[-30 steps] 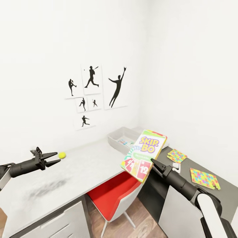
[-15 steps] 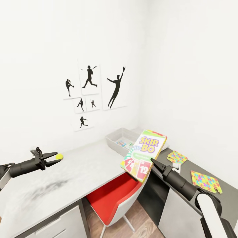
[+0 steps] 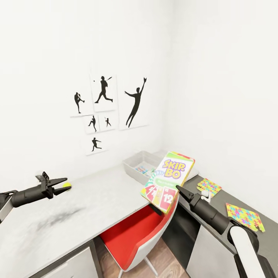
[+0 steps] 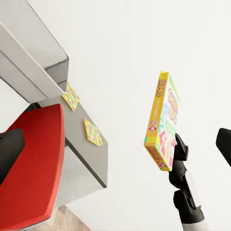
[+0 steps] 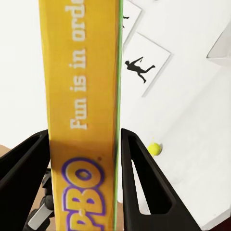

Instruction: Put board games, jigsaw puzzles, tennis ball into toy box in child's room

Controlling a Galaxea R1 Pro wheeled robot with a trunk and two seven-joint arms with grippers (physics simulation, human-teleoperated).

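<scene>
Partway through, judging by the layout. Right gripper point(image 3: 178, 189) seen low and right of centre in the head view, jaws clamped on the lower edge of the Skip-Bo board game point(image 3: 168, 180), held upright and tilted in the air above the red chair point(image 3: 133, 231), just short of the toy box point(image 3: 133, 161). Same grip confirmed in the right wrist view: yellow box edge point(image 5: 82, 110) pinched between the two black fingers point(image 5: 142, 180). Not yet in the toy box, so likely the carrying step, with the drop still ahead.

Toy box sitting at the centre of the head view, at the back of the table point(image 3: 96, 200) near the wall corner, with some small colourful item showing inside; too small to name with certainty.

Left gripper point(image 3: 61, 182) at mid left of the head view, jaws wide open and holding nothing, tips in front of the tennis ball point(image 3: 66, 185) as seen from the head; touching or not, cannot tell. Ball visible on the pale tabletop in the right wrist view too point(image 5: 154, 148).

Two jigsaw puzzles lying flat on the darker, lower section at lower right: nearer puzzle point(image 3: 245, 217) and farther puzzle point(image 3: 209, 187), both outside the box.

Left to do, as far as shown: Skip-Bo, ball and both puzzles. Other two board games unaccounted for.
</scene>
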